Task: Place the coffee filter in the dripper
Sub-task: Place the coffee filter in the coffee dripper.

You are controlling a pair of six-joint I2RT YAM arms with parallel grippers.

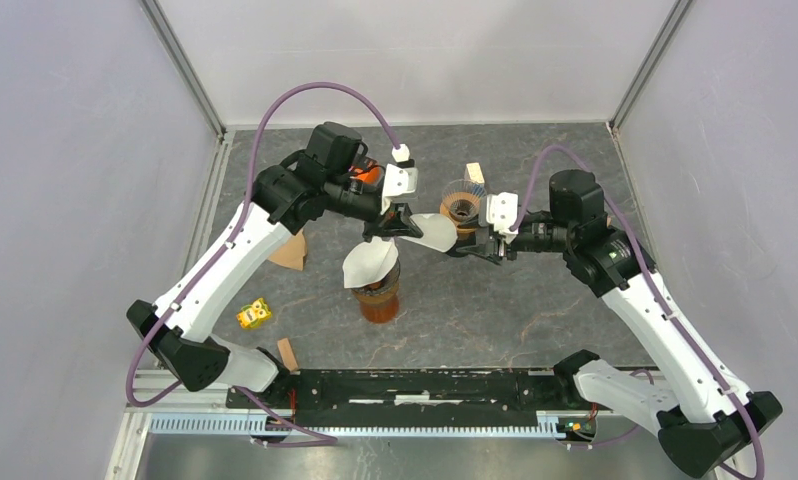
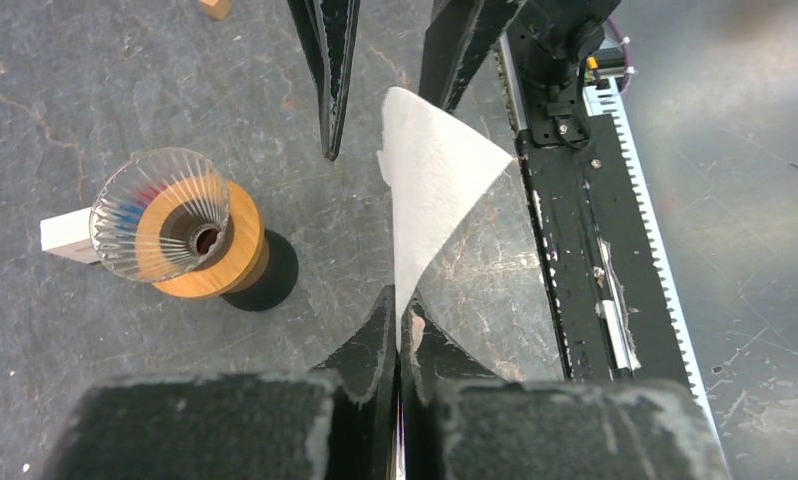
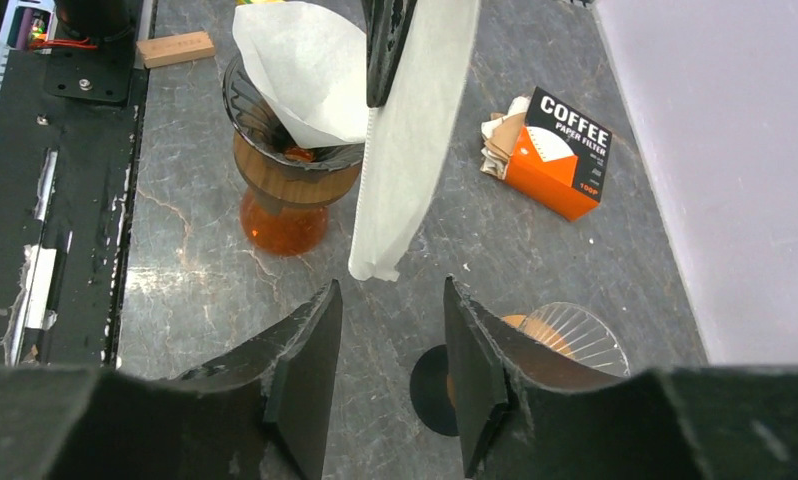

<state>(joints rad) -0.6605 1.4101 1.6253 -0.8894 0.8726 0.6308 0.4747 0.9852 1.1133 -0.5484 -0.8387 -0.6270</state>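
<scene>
The left gripper (image 2: 400, 300) has its jaws pinched shut on one corner of the white coffee filter (image 2: 430, 190), held in the air. The right gripper (image 3: 390, 290) has its jaws parted and holds nothing, with the filter's other end just off their tips. The empty glass dripper (image 2: 165, 225) stands near the far edge of the worktop (image 1: 535, 310).

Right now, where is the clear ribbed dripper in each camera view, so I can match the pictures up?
Top external: clear ribbed dripper upper centre, just beyond the white filter held in the air.
Left wrist: left of centre, on its wooden collar.
Right wrist: bottom right, only partly showing.
Shared landmark: that white filter, pinched in the left end effector, shows in all three.
</scene>
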